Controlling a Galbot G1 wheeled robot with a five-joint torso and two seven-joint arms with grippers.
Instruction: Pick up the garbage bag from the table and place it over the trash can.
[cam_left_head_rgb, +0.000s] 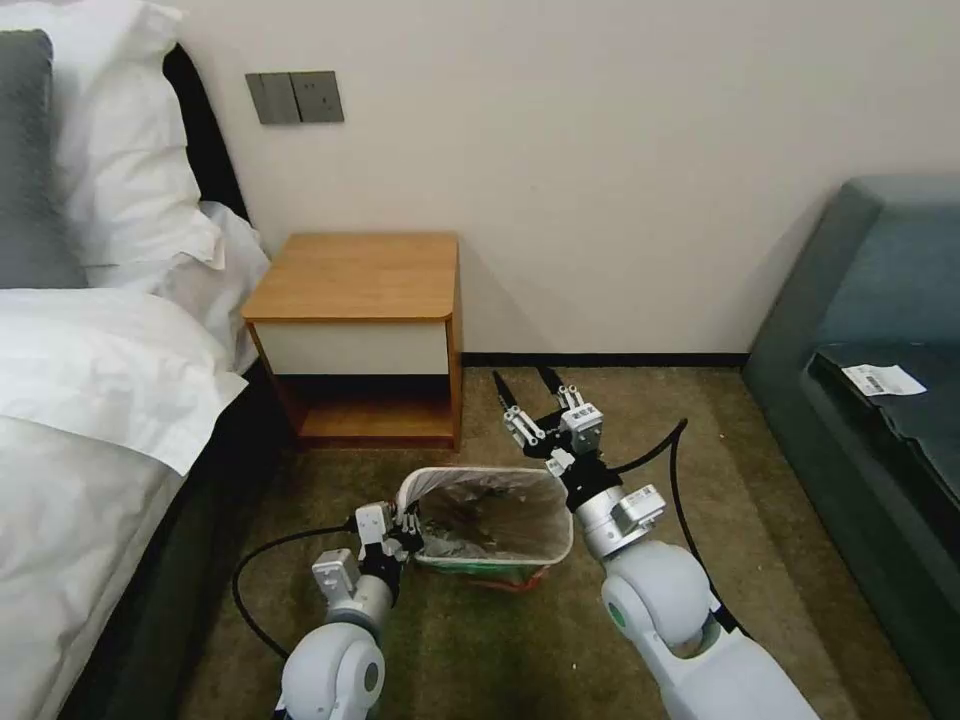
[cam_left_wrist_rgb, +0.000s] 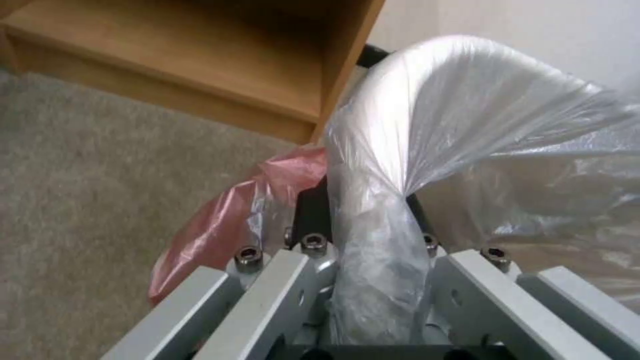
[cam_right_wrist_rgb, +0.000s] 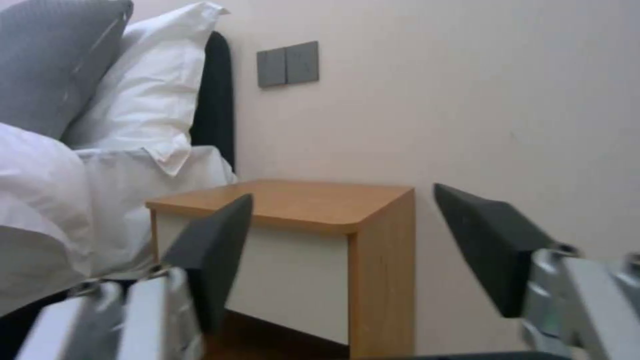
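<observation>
Left tool (cam_left_wrist_rgb: 370, 280): closed on a bunched fold of the garbage bag (cam_left_wrist_rgb: 467, 115)
Bag: translucent plastic billowing up; red band (cam_left_wrist_rgb: 227, 215) hanging beside the fingers (cam_left_wrist_rgb: 267, 305)
Bedside table (cam_left_wrist_rgb: 200, 65): lower shelf and side panel just beyond
Floor: grey-brown carpet (cam_left_wrist_rgb: 87, 200)

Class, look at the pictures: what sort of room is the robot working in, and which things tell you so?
Probably a hotel bedroom: a bed with white pillows, a bedside table against the wall, and a sofa.

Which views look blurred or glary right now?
Right wrist view: the open right claw is soft-edged, the wooden bedside cabinet sharper. Left wrist view: glare on the translucent plastic garbage bag. Head view: even light.
</observation>
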